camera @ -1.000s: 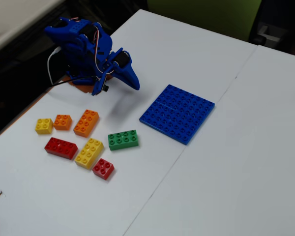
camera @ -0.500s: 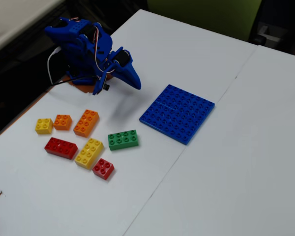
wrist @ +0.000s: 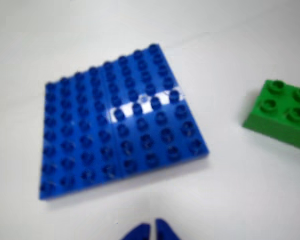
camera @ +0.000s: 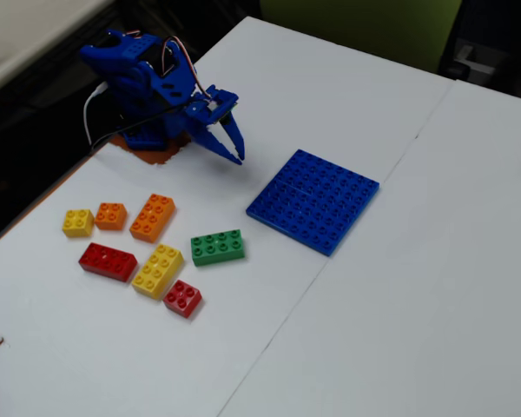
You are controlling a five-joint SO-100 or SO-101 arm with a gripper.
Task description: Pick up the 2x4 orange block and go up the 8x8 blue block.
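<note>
**Me:** Since half a second ago, only the arm has moved: from the fixed view I see its hand (camera: 236, 148) swung out from the folded body, so the two fingers now show as separate prongs pointing down toward the tabletop (camera: 434, 287). Before, they were tucked against the arm as one blue wedge.

**Partner:** Did any of the bricks shift?

**Me:** No. The orange block (camera: 153, 217) lies where it was, flat on the tabletop in the cluster at the left of the fixed view, just right of the small orange brick (camera: 110, 215) and above the long yellow brick (camera: 157, 270). Nothing touches it.

**Partner:** And the blue plate?

**Me:** The blue plate (camera: 313, 200) lies unmoved, flat, well to the right of the cluster. In the wrist view it fills the middle (wrist: 121, 122), with a pale glare streak across its studs, and the green brick (wrist: 281, 114) sits at the right edge, apart from it.

**Partner:** What is the hand doing?

**Me:** It holds nothing. In the wrist view its two tips (wrist: 152, 231) peek in at the bottom edge with only a thin gap between them, so it is narrow, nearly closed. It hangs in the air between the arm's base and the plate.
</note>
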